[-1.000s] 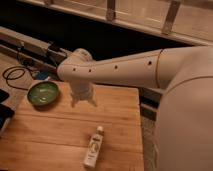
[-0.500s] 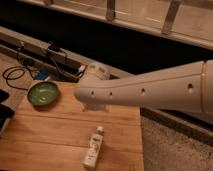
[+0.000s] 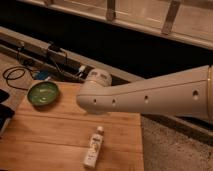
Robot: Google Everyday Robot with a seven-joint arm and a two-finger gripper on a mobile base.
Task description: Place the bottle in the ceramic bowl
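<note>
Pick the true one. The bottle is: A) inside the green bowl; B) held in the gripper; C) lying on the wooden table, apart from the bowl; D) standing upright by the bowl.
C: the bottle lies flat on the wooden table, apart from the ceramic bowl; the gripper is out of sight, hidden by the arm.

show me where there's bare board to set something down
Bare board left of the bottle, from the bowl down to the near edge; a narrower strip right of the bottle. Crowded under the arm, whose end hides the tool, beside the bowl.
</note>
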